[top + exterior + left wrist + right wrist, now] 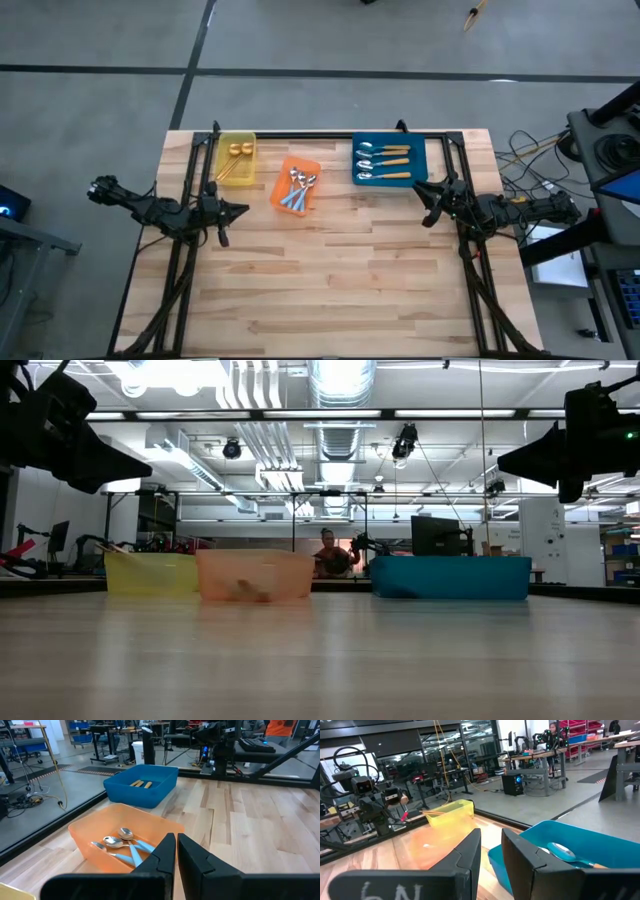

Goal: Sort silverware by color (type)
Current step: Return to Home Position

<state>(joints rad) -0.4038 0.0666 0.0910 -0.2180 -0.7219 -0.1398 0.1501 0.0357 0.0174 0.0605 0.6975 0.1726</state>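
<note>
Left gripper (232, 210), clenched and empty, hangs near the orange bin (300, 160) of blue spoons (298, 186). Right gripper (432, 192), slightly parted and empty, sits just beside the blue bin (390, 139) of orange spoons (385, 160). A wide swing home could clip a rim and spill them.

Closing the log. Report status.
Left gripper shut, right gripper open, both empty. Spoons sorted across yellow bin, orange bin, blue bin. Nothing in the way.

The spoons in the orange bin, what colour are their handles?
Light blue; the spoons show best in the left wrist view.
</note>
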